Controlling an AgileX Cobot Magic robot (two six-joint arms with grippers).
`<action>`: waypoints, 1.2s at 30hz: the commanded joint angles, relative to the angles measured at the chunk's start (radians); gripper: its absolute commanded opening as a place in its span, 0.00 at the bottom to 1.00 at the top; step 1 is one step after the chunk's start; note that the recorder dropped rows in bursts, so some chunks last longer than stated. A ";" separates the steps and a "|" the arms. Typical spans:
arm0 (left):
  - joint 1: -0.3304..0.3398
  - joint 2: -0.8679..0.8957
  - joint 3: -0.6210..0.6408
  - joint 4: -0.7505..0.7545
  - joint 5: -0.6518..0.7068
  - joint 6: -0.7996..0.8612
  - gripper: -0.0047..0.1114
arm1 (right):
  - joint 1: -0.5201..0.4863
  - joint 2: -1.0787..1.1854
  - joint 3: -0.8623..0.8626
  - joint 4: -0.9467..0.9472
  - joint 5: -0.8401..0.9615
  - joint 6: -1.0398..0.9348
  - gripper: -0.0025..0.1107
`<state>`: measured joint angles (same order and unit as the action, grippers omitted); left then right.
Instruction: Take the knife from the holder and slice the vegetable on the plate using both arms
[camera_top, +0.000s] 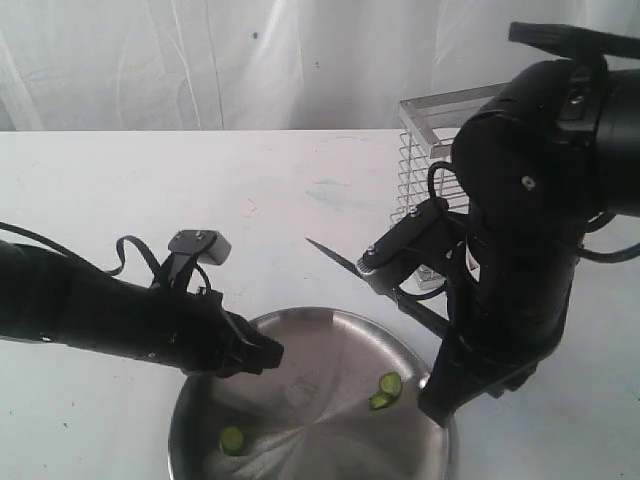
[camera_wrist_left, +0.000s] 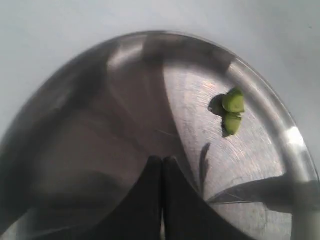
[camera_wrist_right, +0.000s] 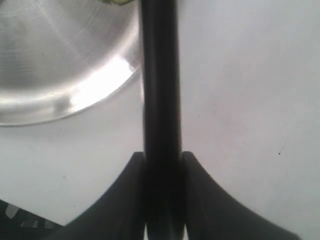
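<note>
Lying in the large round shallow plate (camera_top: 300, 318) of shiny stainless steel are small green vegetable slices with pale centres: two of them (camera_top: 385, 390) are touching each other near the plate's right side in the exterior view, and a single round one (camera_top: 232, 440) is sitting well apart from them near the left front. The left wrist view is showing the pair (camera_wrist_left: 233, 101) on the brushed metal (camera_wrist_left: 125, 125). The left gripper (camera_top: 262, 355) is hovering over the plate's left rim, its dark fingers (camera_wrist_left: 150, 200) pressed together and holding nothing. The right gripper (camera_wrist_right: 161, 157) is pinching the black handle of the slim kitchen knife (camera_wrist_right: 160, 75), with the plate's rim (camera_wrist_right: 100, 85) lying beside the handle. In the exterior view the knife's narrow pointed dark-grey blade (camera_top: 340, 260) is hanging in the air beyond the plate's far rim, tip pointing left, clear of the tall rectangular steel-wire holder (camera_top: 425, 150). That holder is standing upright on the white table (camera_top: 200, 200) behind the right arm, which is hiding part of it.
</note>
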<state>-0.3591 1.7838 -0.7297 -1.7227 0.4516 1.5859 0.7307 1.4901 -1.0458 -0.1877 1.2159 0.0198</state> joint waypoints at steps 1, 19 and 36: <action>0.002 0.053 -0.014 -0.022 -0.028 0.010 0.04 | -0.040 -0.060 0.000 -0.029 0.005 0.039 0.02; 0.023 0.110 -0.189 -0.022 -0.400 0.118 0.04 | -0.057 -0.155 0.000 -0.019 0.005 0.065 0.02; 0.138 0.046 -0.294 -0.022 -0.066 0.120 0.04 | -0.057 -0.081 -0.002 0.224 0.005 -0.038 0.02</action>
<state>-0.2240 1.8752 -1.0241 -1.7242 0.3023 1.7289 0.6791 1.3712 -1.0458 -0.0216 1.2200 0.0357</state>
